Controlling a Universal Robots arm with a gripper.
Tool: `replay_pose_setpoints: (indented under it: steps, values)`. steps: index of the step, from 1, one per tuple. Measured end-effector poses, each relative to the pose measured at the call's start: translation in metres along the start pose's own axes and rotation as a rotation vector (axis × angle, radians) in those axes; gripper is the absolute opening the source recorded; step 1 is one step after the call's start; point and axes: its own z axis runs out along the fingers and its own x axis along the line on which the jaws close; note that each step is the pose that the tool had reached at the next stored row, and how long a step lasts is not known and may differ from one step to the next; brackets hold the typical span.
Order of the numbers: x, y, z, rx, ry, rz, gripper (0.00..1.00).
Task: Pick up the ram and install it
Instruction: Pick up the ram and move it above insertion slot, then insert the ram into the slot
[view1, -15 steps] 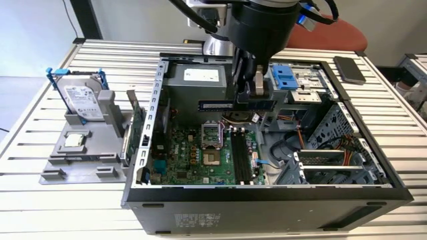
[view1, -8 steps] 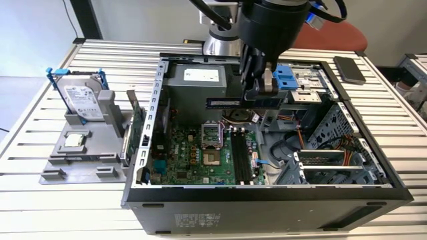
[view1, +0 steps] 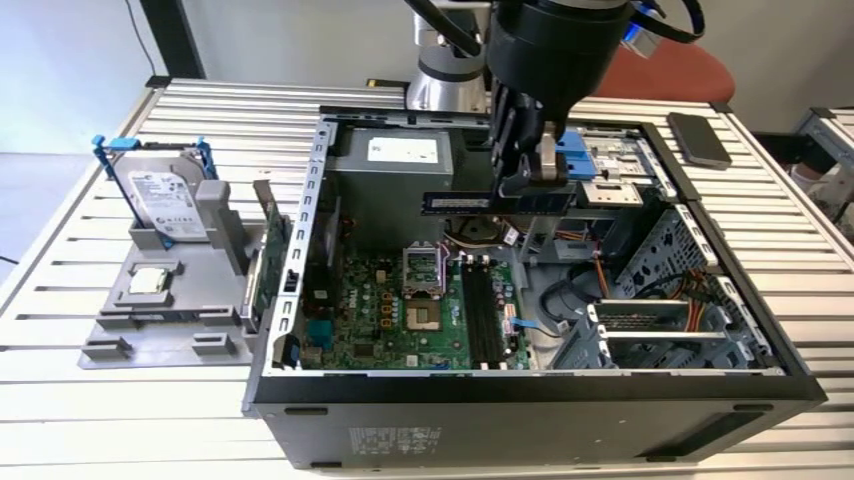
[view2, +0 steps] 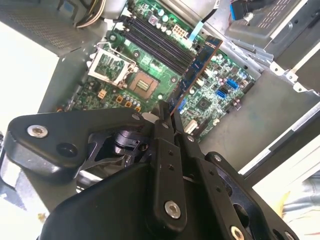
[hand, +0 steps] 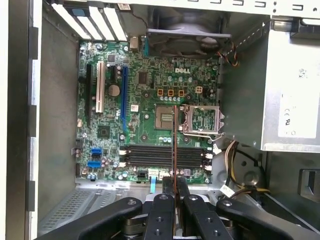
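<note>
The fingers (view2: 164, 145) are clamped on the ram (view1: 461, 204), one on each flat face, and they grip it near its middle. In the exterior view the gripper (view1: 529, 188) hangs straight down from the dark arm. The ram is held level in it, and it sticks out on both sides of the fingers. In the second wrist view the ram (view2: 197, 65) runs away from the fingers as a dark blue stick with black chips. In the first wrist view it is seen on its edge, as a thin dark line (hand: 173, 145) rising from between the fingers (hand: 165, 200).

The ram is in the air over the open computer case (view1: 534, 400), apart from the motherboard (view1: 387, 310) below it. It lies crosswise to the black memory slots (view1: 481, 310), which are under it on the board. Just beside the slots is the processor socket (view1: 424, 320) with its metal lid raised. The grey power supply (view1: 394, 165) sits at the far end of the case.

The case lies on its side on a slatted metal bench (view1: 80, 420). At the exterior view's left, a grey holder (view1: 160, 320) stands on the bench. It carries a silver hard drive (view1: 167, 200) in a blue frame and, near the case wall, an upright green card (view1: 276, 250). A dark phone (view1: 698, 138) lies on the bench beyond the case.
</note>
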Motion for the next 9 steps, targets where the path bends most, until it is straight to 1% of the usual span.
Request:
replay_pose_setpoints:
  steps: [9]
  values:
    - [-0.0001, -0.0003, 0.0, -0.0001, 0.0001, -0.002, 0.0]
